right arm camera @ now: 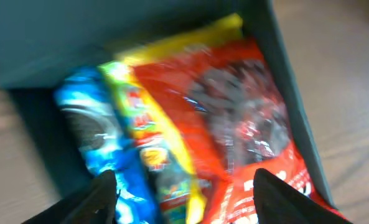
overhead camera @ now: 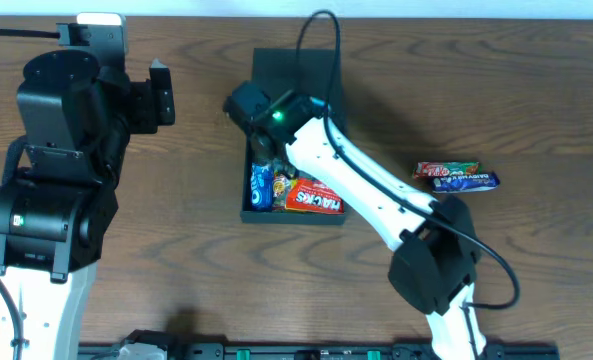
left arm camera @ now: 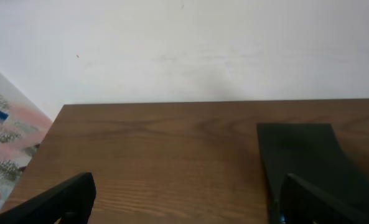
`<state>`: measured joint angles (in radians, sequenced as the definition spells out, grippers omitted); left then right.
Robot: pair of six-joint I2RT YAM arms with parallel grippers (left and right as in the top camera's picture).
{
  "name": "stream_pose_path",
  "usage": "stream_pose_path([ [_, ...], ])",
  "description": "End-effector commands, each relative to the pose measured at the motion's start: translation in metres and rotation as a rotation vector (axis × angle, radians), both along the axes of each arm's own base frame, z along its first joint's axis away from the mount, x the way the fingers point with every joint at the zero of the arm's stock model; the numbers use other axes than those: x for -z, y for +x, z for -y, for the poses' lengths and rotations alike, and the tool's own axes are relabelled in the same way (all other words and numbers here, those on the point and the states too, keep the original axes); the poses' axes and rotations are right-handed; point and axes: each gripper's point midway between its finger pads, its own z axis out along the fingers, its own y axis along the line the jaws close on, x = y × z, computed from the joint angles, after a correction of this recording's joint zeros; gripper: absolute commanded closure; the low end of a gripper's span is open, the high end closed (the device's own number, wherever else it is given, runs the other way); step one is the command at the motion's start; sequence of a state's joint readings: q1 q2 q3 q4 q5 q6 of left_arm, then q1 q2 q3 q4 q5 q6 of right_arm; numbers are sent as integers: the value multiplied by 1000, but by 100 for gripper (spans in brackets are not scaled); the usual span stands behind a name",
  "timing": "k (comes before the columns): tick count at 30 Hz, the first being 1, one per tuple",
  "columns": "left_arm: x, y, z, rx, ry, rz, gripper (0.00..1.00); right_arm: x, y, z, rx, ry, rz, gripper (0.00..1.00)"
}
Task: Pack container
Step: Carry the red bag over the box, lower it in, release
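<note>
Status: partly packed, not finished.

- Container point(overhead camera: 294, 218) sat mid-worktop point(overhead camera: 476, 80), flap lid point(overhead camera: 298, 85) hinged open on the far side.
- Inside, side by side: blue packet point(right arm camera: 91, 134), yellow packet point(right arm camera: 147, 143), red packet point(right arm camera: 234, 124). Red one took up most of the right half, up against the right wall. The right wrist view was blurred, so I couldn't read the labels there.
- Right tool point(right arm camera: 187, 202) hung over the open box, just above the packets. Fingers were spread wide with nothing between them. Couldn't tell whether the tips touched a packet.
- Left tool point(left arm camera: 184, 208) was parked off to the left, well apart from the box. It was also wide and empty, facing the back of the worktop with the flap at the right edge of its view.
- Outside the box: two packets on the worktop to the right, a red-and-green one point(overhead camera: 446, 170) and a blue one point(overhead camera: 466, 182), touching each other and well apart from the container.

My read: three in, two to go, then close the flap. The free space looked tight, so the last two would probably have to go on top or into the strip nearest the hinge.
</note>
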<state>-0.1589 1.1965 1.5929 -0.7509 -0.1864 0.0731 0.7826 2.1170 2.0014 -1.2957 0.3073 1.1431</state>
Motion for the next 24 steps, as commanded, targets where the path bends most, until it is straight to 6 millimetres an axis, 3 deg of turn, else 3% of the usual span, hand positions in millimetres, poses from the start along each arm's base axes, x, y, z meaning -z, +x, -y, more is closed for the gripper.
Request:
stream_pose_path([
  [1,-11,-2,-1,0,-5,32,5,-58,12,0,-179,2,116,50],
  [3,-12,-2,-1,1,-6,37,5,-64,13,5,-221,-21,126,95],
  [4,-13,-2,-1,1,-7,39,5,-63,12,7,-229,-32,115,98],
  [9,-17,-3,-1,1,-9,55,5,-39,-2,34,-164,-150,17,98],
  [13,-16,-3,3,24,-19,54,5,1,-11,46,-141,-212,-56,98],
  [19,-17,-2,7,43,-27,56,5,64,-17,33,-234,-161,-109,98],
  [24,-17,-3,7,43,-27,56,5,94,-28,37,-249,-149,-150,98],
])
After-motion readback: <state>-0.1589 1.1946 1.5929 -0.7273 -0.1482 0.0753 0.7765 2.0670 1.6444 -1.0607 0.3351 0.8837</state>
